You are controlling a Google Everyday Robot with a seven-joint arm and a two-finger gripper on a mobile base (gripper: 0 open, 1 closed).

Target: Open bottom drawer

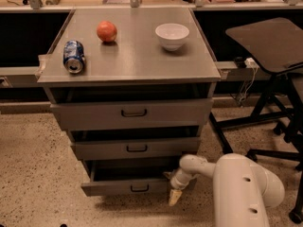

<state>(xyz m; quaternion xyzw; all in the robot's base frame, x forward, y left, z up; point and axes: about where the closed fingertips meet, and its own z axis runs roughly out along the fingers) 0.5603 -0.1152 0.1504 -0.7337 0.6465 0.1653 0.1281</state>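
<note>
The bottom drawer [125,187] is the narrowest grey front of the cabinet, with a small dark loop handle [139,188] at its centre. It stands pulled out a little, with a dark gap above its front. My gripper [175,196] is at the drawer's right front corner, low near the floor, on the end of my white arm [239,183]. Its cream fingertips point down, next to the drawer's right end.
The cabinet top [132,51] holds a blue can [73,56] lying on its side, a red apple [107,31] and a white bowl [172,35]. The middle drawer [136,148] and top drawer [133,113] are above. A black chair [270,70] stands at the right.
</note>
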